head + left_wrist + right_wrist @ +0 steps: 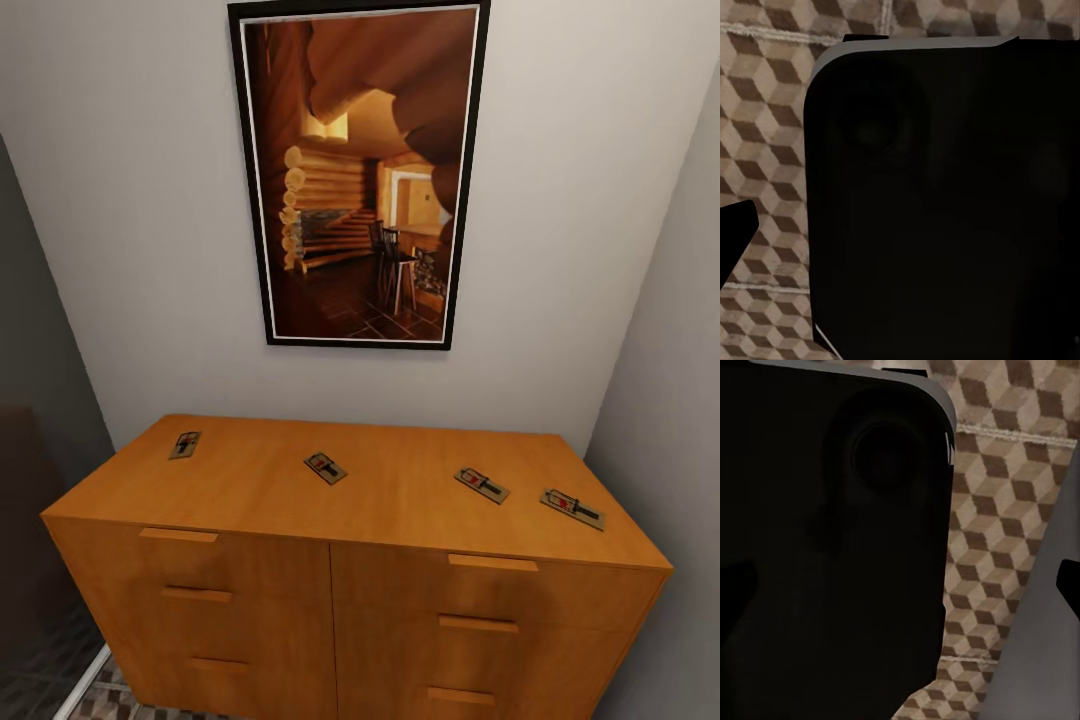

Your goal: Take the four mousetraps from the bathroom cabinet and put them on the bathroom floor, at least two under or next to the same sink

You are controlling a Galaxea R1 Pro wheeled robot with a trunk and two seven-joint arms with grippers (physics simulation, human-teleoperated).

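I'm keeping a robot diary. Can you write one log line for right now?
stage: before pickup | mousetraps: four on cabinet top | floor: no traps seen | grippers: unclear

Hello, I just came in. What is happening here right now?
Nothing is being handled yet. Four mousetraps lie spread in a row on top of the orange-brown cabinet, under a framed picture. The wrist views look down at the cube-patterned bathroom floor past dark robot parts.
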